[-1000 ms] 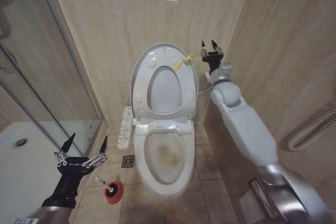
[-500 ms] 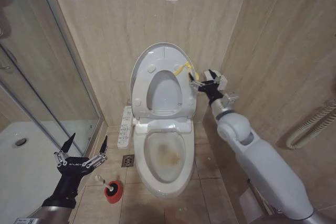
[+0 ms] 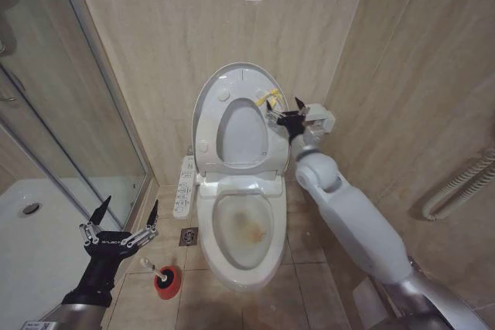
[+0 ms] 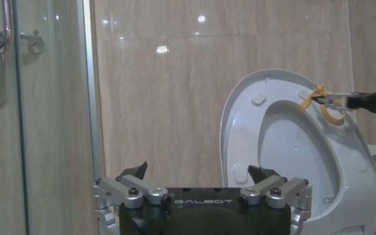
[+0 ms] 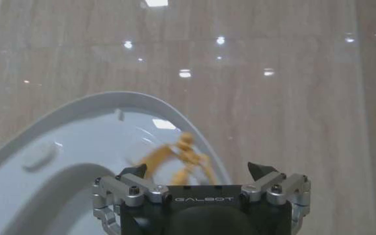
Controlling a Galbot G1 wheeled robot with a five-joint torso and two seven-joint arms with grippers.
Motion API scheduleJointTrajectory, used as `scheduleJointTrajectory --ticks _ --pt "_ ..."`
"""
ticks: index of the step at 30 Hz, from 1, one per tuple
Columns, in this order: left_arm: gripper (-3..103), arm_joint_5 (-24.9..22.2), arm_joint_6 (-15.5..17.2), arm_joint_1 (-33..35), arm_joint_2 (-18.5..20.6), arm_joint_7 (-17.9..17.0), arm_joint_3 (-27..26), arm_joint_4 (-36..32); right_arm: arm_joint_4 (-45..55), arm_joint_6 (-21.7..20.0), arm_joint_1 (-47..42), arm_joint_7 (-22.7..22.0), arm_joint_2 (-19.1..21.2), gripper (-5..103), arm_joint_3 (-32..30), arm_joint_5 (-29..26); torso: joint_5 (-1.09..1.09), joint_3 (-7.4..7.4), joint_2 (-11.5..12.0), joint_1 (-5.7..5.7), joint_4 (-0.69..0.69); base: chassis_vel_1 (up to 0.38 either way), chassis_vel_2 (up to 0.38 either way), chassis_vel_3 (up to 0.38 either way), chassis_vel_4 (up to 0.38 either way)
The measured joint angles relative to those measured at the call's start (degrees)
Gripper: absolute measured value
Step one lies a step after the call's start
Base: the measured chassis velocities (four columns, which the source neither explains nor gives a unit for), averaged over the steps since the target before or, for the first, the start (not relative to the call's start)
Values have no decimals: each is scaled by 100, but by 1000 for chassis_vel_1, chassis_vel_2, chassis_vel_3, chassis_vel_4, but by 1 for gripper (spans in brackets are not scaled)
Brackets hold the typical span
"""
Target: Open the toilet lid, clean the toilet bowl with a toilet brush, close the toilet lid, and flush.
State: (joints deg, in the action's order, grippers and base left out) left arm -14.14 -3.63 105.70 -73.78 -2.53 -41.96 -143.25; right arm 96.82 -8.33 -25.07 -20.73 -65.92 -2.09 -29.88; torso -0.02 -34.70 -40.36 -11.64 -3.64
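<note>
Head view: right gripper (image 3: 285, 117) has dropped from above lid's right edge, now at yellow strap (image 3: 270, 96) on toilet lid (image 3: 232, 86), fingers apart around it. Lid upright against wall; likely lid-closing pull starting. Left gripper (image 3: 124, 216) idle, fingers spread, above toilet brush (image 3: 158, 273), left of toilet bowl (image 3: 246, 226).

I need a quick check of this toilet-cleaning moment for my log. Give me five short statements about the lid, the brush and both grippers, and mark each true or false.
1. The toilet lid stands raised against the wall. True.
2. The right gripper is at the yellow strap on the lid's edge. True.
3. The left gripper holds the toilet brush. False: its fingers are open and empty, above the brush, which sits in the red holder on the floor.
4. The toilet bowl is spotless. False: yellowish-brown staining shows inside.
5. The seat ring lies flat on the bowl. False: it is up with the lid.
</note>
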Motion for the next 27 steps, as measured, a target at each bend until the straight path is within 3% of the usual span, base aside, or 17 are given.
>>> scheduleJointTrajectory --ticks 4,10,14,21,27 --pt "100 0 0 0 0 0 0 0 103 -34 40 -61 -39 100 -16 -16 0 0 0 0 0 0 0 0 0" --pt "100 0 0 0 0 0 0 1 741 -71 -514 -63 353 100 -459 -173 3 0 0 0 -5 0 0 0 0" --pt "100 0 0 0 0 0 0 0 1571 -282 -1363 -169 658 100 -1003 -557 1 2 -1 1 -2 0 0 0 0" --pt "100 0 0 0 0 0 0 0 2717 -605 -3041 -416 732 100 -1637 -1270 3 2 -1 2 -5 0 0 0 0" --pt "100 0 0 0 0 0 0 0 3248 -580 -3981 -366 578 100 -1849 -1063 2 2 -1 2 -2 0 0 0 0"
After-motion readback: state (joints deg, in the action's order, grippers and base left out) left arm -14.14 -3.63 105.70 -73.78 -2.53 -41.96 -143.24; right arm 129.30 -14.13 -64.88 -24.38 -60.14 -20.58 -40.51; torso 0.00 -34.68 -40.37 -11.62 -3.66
